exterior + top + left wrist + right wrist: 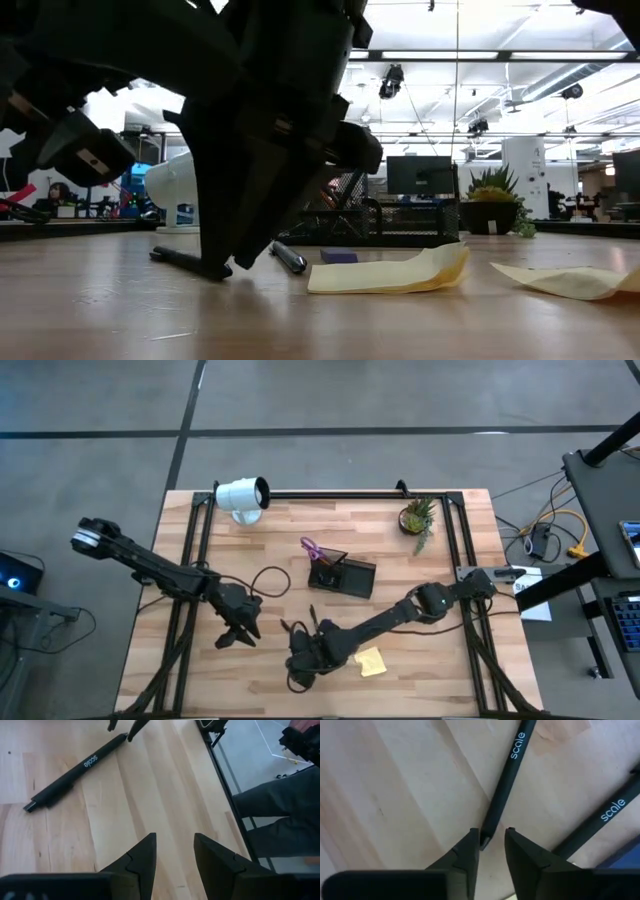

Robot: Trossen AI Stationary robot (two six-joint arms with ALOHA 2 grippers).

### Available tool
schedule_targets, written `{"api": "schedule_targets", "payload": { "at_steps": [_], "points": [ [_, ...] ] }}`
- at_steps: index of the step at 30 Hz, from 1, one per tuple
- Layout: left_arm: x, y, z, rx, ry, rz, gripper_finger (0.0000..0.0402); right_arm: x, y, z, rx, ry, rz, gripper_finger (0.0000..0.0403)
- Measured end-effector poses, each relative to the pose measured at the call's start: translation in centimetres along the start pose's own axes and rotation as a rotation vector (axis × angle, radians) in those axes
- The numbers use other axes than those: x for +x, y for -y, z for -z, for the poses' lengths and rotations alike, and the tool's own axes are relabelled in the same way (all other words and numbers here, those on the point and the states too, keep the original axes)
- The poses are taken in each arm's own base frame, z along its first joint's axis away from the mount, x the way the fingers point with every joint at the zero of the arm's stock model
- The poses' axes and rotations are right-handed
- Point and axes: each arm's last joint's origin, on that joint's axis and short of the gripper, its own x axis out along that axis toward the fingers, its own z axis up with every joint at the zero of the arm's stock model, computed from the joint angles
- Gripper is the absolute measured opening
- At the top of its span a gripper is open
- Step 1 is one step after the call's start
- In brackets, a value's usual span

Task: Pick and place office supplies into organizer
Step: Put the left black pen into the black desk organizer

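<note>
Two black pens marked "scale" lie flat on the wooden table. My right gripper [491,839] [300,657] points down near the table's near edge, open by a narrow gap, its fingertips on either side of one pen's end [484,839]; the second pen [600,820] lies beside it. My left gripper [175,851] [238,630] is open over bare wood, a little to the left of that pen [75,772]. The black mesh organizer [343,576] stands mid-table with purple-handled scissors [311,547] sticking up out of it. Yellow sticky pads [390,272] [570,281] lie flat. My right gripper comes at the pen from above, its two fingers [469,842] straddling the pen's end [485,834], which rests on the table. One finger stands right against that end; whether it touches, I cannot tell.
A white lamp-like cylinder [243,497] sits at the far left, a small potted plant [417,517] at the far right. A small purple item [338,256] lies in front of the organizer. A black frame rail [330,493] runs along the far edge. Bare wood lies left of my left gripper.
</note>
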Motion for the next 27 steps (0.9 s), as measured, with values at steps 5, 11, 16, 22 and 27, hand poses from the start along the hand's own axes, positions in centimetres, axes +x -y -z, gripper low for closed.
{"api": "schedule_targets", "payload": {
  "at_steps": [5,11,16,22,27],
  "points": [
    [0.1,0.0,0.0,-0.001,-0.001,-0.001,0.0116,0.4,0.0,0.1,-0.002,0.005,-0.008,0.0048],
    [0.0,0.2,-0.4,0.015,0.033,0.013,0.0116,1.0,0.2,0.4,-0.001,0.011,-0.01,0.0022],
    [0.0,0.3,-0.6,0.062,0.052,0.019,0.0116,1.2,0.3,0.5,0.001,0.014,-0.01,0.0018],
    [-0.1,0.1,-0.6,0.247,0.067,-0.029,0.0116,1.4,0.4,0.5,0.0,0.015,0.0,0.0017],
    [0.0,0.1,-0.6,0.384,0.061,-0.037,0.0116,1.5,0.4,0.6,-0.001,0.015,0.001,0.0017]
  ]
}}
